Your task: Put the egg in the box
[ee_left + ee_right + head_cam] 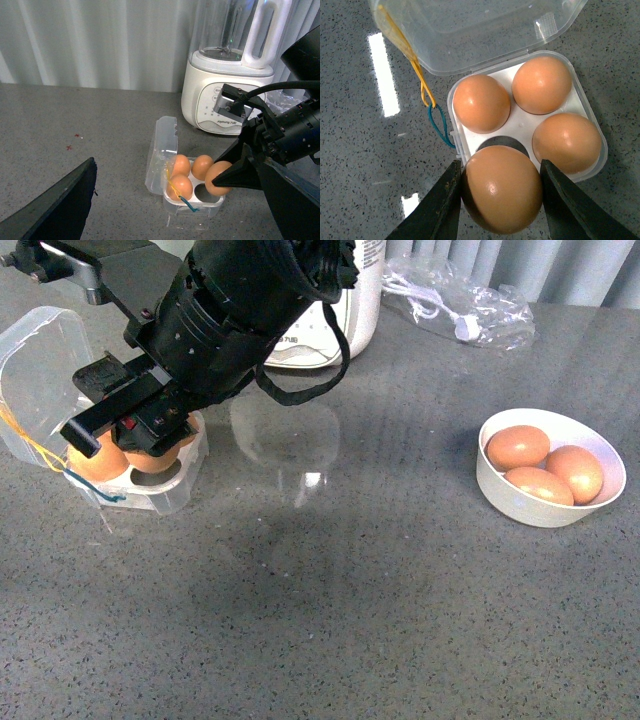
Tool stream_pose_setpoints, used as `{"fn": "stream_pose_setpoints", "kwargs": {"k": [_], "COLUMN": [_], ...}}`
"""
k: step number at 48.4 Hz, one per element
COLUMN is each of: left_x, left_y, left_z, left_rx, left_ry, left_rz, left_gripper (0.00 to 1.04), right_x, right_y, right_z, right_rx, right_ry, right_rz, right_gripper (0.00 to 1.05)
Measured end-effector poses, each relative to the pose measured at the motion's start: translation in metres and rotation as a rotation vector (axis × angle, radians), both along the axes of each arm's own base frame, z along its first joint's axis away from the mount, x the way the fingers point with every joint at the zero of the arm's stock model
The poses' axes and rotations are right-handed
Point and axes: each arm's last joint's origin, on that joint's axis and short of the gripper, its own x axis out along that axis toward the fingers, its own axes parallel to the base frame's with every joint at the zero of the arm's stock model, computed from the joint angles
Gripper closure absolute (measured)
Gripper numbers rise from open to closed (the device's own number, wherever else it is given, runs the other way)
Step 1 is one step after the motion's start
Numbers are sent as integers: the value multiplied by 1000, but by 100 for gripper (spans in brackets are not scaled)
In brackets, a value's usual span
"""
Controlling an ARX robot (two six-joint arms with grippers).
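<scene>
Gripping the egg (502,190) between its 2 dark fingers (442,205), the right tool (501,200) was closed only as far as the shell allowed, 1 finger pressed against each side. The egg was smooth and orange-brown, with a small bright glint on its upper surface and no visible mark or crack. In the right wrist view it looked larger than the others, being nearer the camera. It hung over the box (522,129), above the 1 vacant round slot (502,142), whose dark rim showed just past the shell. Whether the egg touched the tray could not be told.

3 matching eggs (481,102) filled the other slots. The clear lid (470,30) was folded back and open, and a yellow string (415,70) and a blue string (440,125) trailed from the box's edge. In the left wrist view the egg (218,177) sat at the tray's corner nearest the black arm.

The left tool (177,162) stood wide open and held nothing, its fingers (60,210) at the lower corners of its own view.

Well apart on the grey bench (350,620), a white bowl (520,505) held 3 more eggs. A white blender (225,100) stood behind the box, with a crumpled plastic bag (470,305) beside it.
</scene>
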Motion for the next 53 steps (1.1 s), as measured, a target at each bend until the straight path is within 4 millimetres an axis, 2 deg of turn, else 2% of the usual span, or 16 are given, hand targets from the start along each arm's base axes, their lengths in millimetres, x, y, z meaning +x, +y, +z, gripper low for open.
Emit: {"fn": "stream_pose_setpoints", "kwargs": {"k": [4,11,19,21,26,30,35,37,40,45,49,53], "left_x": [0,0,0,0,0,0,0,0,0,0,0,0], "left_y": [0,0,0,0,0,0,0,0,0,0,0,0], "left_z": [0,0,0,0,0,0,0,0,0,0,0,0], "left_rx": [0,0,0,0,0,0,0,0,0,0,0,0], "left_ry": [0,0,0,0,0,0,0,0,0,0,0,0], "left_rz": [0,0,0,0,0,0,0,-2,0,0,-1,0], "left_gripper": [7,7,7,7,7,7,7,7,7,7,7,7], "right_x": [0,1,4,4,5,6,4,-4,-19,-46,-66,-93], "right_y": [5,5,-10,-16,-37,-60,-92,-112,-139,-179,-201,-227], "right_z": [-2,-3,3,6,19,32,36,36,34,37,38,31], "right_rx": [-17,-3,53,65,96,118,196,246,300,394,419,404], "right_ry": [-15,-19,-25,-34,-65,-112,-475,-597,-692,-764,-776,-760], "right_rz": [-3,-9,-87,-118,-250,-407,-817,-981,-1128,-1207,-1212,-1202], "right_gripper": [63,36,8,5,8,7,20,28,36,52,65,84]}}
